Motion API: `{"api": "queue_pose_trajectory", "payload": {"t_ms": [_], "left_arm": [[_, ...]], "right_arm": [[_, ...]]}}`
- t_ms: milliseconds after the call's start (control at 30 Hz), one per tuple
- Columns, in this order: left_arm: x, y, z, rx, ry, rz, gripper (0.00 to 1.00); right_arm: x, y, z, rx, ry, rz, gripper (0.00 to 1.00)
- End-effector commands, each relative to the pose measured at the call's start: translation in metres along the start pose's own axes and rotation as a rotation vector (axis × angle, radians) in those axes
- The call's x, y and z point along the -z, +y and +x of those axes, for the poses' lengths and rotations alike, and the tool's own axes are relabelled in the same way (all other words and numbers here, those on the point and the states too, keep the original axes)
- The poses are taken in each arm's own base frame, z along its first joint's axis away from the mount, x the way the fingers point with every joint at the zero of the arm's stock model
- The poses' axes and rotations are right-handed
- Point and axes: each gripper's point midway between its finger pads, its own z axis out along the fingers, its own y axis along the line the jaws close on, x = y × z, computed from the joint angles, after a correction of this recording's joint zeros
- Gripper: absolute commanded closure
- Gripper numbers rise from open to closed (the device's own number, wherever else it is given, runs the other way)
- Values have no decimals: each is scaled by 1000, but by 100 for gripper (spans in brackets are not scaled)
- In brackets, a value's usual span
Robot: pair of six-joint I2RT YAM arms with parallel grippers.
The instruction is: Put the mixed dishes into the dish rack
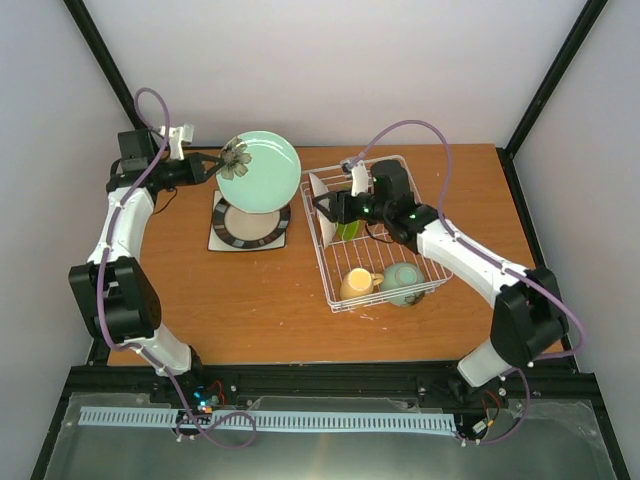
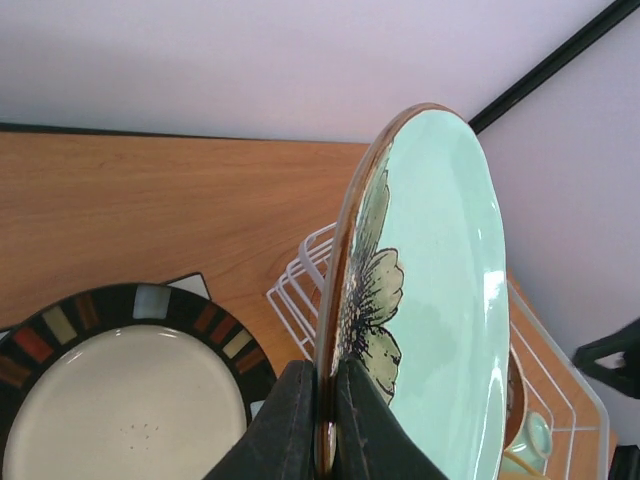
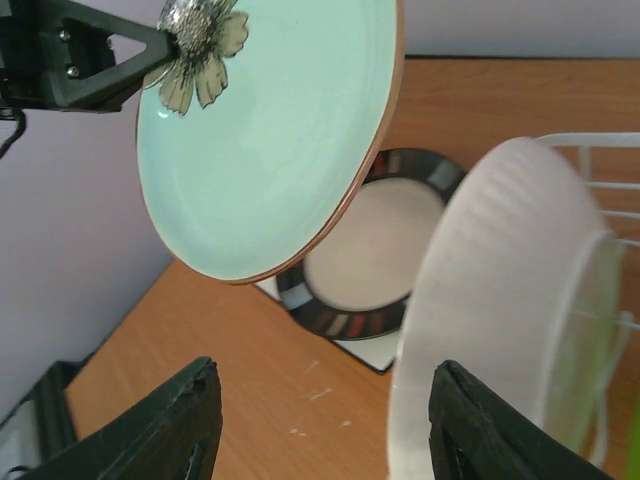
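My left gripper (image 1: 212,166) is shut on the rim of the pale teal plate (image 1: 260,172), held tilted in the air above the dark striped-rim plate (image 1: 250,224) and the square white plate (image 1: 220,240) under it. The teal plate with its flower print takes up the middle and right of the left wrist view (image 2: 440,300). My right gripper (image 1: 322,208) is open and empty at the left end of the white wire dish rack (image 1: 385,290). The white petal-patterned plate (image 3: 500,300) stands upright in the rack beside it, with the lime green plate (image 1: 347,229) behind. The yellow mug (image 1: 357,283) and mint-green bowl (image 1: 403,281) lie in the rack's near end.
The wooden table (image 1: 260,310) is framed by black posts and white walls at the back and sides. The right arm's forearm (image 1: 470,255) crosses over the rack's right side. A purple cable (image 1: 420,130) loops above the rack.
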Motion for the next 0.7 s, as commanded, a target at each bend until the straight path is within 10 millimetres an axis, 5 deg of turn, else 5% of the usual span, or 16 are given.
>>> {"api": "queue_pose_trajectory", "payload": {"t_ms": [0,233,667], "left_arm": [[23,-49,-33,-92,-62,141,99],[28,-63,-34,-88,-63,210,99],[41,-93,-33,-94,-70,315,99]], "right_arm": [[-7,35,-16,-60,4,-273,43],[-17,48,-30,-166,10,-480,38],[-43,49,-49,-198,33,-555,37]]}}
